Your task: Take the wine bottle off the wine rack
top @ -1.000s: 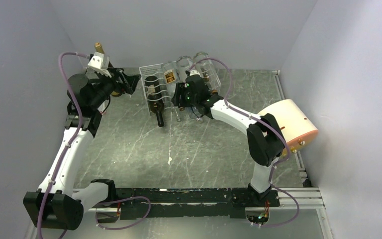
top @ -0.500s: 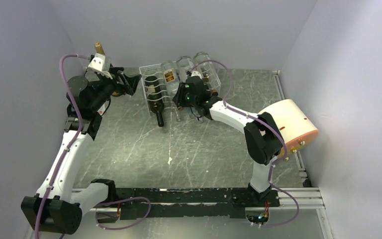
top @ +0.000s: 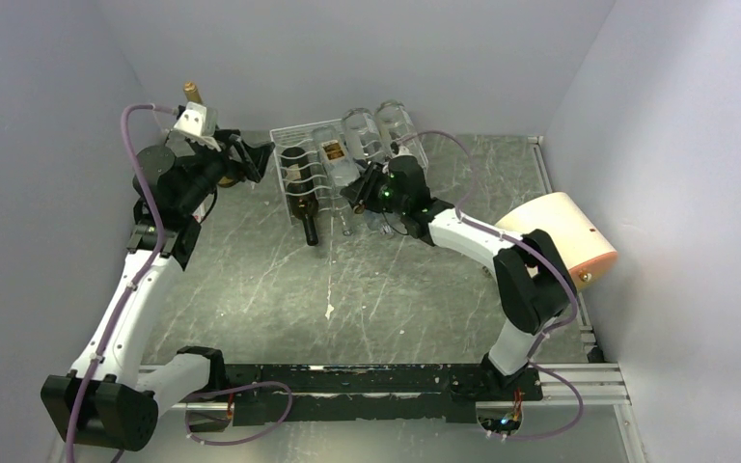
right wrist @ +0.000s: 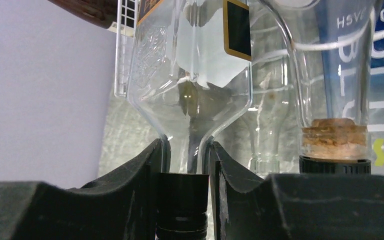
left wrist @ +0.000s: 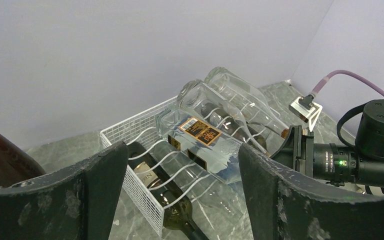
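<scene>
The right hand (right wrist: 185, 165) is closed narrow on the neck of the clear wine bottle (right wrist: 190, 65), just above its black cap. That is probably because the neck is the part that pokes out of the wine rack (top: 285, 135). The bottle lies on its side in the 2nd cradle from the left. Its long axis runs back to front, neck toward the arms' bases. The left hand (left wrist: 180, 170) hangs wide open beside the rack, holding nothing.

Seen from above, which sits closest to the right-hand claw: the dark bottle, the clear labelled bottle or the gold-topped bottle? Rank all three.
1. The clear labelled bottle, in the wine rack; the right gripper clamps its neck.
2. The dark bottle, at the rack's left end.
3. The gold-topped bottle, in the far-left corner.
</scene>
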`<state>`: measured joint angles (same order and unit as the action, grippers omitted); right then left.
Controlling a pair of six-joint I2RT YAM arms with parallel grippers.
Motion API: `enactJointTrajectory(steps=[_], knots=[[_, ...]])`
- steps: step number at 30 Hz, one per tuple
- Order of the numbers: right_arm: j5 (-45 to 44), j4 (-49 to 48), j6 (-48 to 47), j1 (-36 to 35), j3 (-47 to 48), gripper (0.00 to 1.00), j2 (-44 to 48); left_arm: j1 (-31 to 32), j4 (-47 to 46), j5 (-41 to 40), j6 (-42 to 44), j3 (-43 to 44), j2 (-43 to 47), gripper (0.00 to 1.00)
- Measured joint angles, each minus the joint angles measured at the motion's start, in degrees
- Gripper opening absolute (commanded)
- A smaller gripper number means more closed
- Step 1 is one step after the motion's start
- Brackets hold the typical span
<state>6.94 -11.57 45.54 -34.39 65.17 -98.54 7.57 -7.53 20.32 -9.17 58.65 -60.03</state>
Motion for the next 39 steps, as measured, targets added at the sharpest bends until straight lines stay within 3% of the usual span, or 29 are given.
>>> enactJointTrajectory(steps=[13, 39], knots=[[12.4, -11.1, 15.7, 4.2, -5.3, 0.00, 0.1, 2.5, -0.7, -1.0, 1.6, -1.1, -1.0, 0.82], [22.9, -20.2, 26.9, 10.3, -8.6, 0.00, 0.8, 8.7, -3.1, -2.0, 7.9, -3.5, -4.7, 0.86]])
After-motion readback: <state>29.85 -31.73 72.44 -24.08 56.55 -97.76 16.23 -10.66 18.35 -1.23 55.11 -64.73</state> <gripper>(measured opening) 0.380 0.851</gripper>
